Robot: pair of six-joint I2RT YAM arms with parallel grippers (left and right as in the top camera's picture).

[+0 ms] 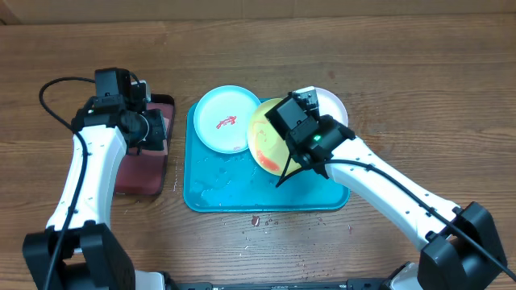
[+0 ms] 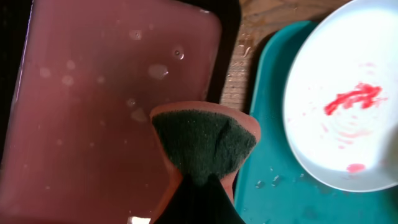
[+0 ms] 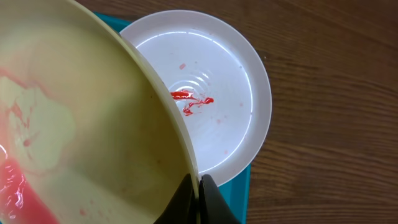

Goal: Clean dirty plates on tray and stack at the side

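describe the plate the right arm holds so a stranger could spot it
Find the big turquoise tray. Of three plates at its far edge, the yellow-green plate is the middle one, pinched at the rim by the right gripper. Only it is tilted; the blue plate and white plate lie flat.

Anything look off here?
The yellow-green plate is tilted, pinched by the right gripper, red sauce gathered at its low side. The white plate overhangs the tray corner. Red specks on the table nearby.
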